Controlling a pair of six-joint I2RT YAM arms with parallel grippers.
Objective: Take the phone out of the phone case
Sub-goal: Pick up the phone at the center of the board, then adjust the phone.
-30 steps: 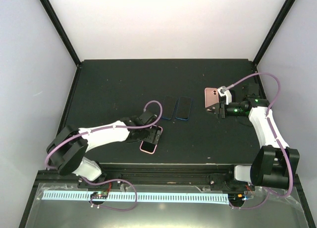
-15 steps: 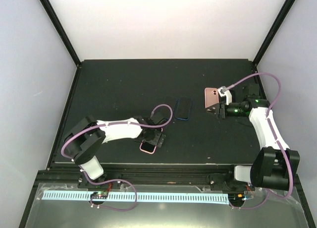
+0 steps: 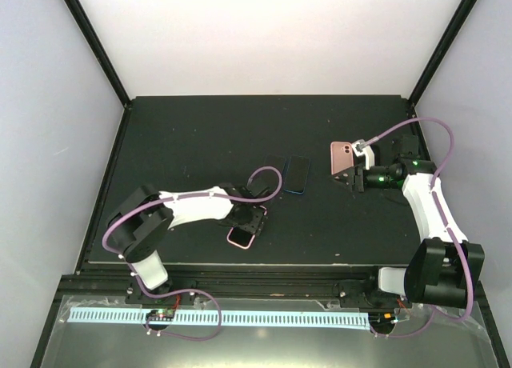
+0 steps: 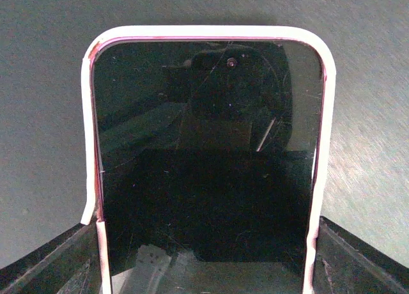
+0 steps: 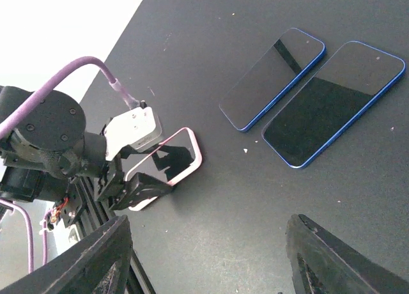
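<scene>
The left arm has folded in over the last second. Its elbow is drawn closer to the work, and the left gripper [image 3: 249, 220] sits squarely over the middle and far part of the black-screened phone [image 4: 204, 147]. The right arm has not shifted.

The phone lies screen up on the matte black table [image 3: 200, 136], near its front edge and still fully seated in its pale pink soft case [image 4: 87, 115].

The left jaws straddle the case's two long edges and look to be narrowing. The wrist view does not show whether the pads are pressing yet.

To do this step well, the squeeze should land on the case walls rather than the glass. The hold should also stay low, so one corner of the rim is free to be peeled away.

The right gripper [image 3: 357, 177] hangs raised, well apart from the phone, with its fingers spread. A pink slab with a camera cutout [image 3: 342, 156] sits at its tips. The slab is not gripped.
</scene>
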